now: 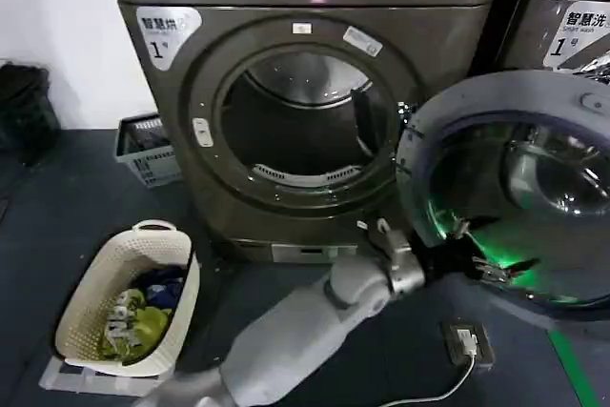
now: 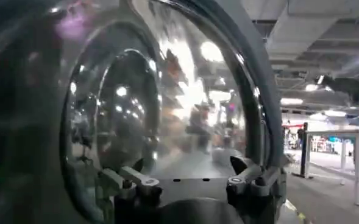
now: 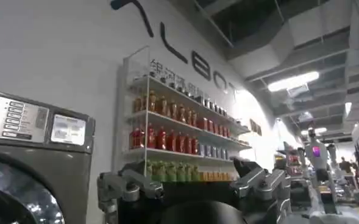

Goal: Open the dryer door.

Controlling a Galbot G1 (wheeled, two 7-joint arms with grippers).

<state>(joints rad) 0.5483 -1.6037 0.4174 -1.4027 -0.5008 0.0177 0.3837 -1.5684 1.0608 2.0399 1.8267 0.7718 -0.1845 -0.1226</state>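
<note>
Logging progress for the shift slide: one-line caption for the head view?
Dryer door swung wide open, left pincer at its glass, drum exposed.

The picture's right edge cuts off my dryer door (image 1: 505, 188); its curved glass blurs every reflection. The neighbouring machine (image 1: 572, 7) shows only a corner.

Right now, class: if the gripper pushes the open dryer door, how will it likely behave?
The dryer door probably swings stiffly rather than flexing, being a rigid ring around domed glass. It looks heavy for its size. The left gripper may slip on its shiny glass.
</note>
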